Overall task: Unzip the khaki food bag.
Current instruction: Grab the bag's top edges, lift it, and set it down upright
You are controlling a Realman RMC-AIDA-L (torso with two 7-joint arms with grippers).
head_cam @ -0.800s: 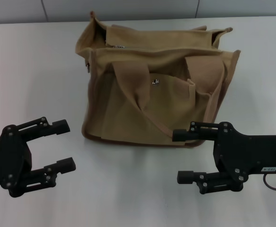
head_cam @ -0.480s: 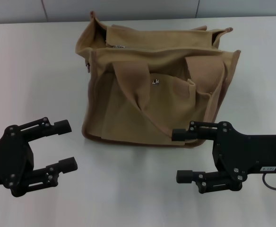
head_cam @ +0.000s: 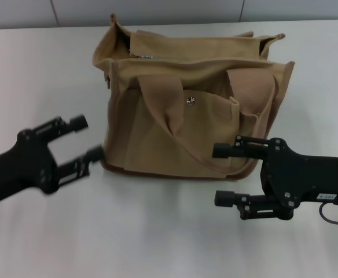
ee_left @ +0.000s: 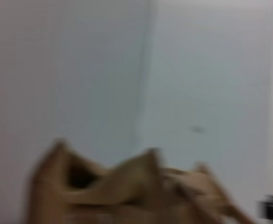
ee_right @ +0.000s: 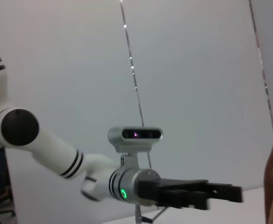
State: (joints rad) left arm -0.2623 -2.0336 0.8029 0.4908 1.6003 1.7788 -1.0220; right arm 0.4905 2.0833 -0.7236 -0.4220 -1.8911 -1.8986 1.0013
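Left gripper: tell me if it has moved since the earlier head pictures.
Yes. The left gripper has lowered and advanced toward the khaki food bag, its lower tip now near the bag's base corner.

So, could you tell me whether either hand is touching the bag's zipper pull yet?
No, the left hand and right hand both sit open in front of the khaki food bag, well below the zipper pull on top.

Light was even and fairly bright from overhead. The khaki food bag [head_cam: 186, 110] cast only a soft shadow on the white counter [head_cam: 157, 231]. The left gripper [head_cam: 82, 139] was smeared by motion blur. The left wrist view was blurred throughout, while the right wrist view stayed mostly sharp.
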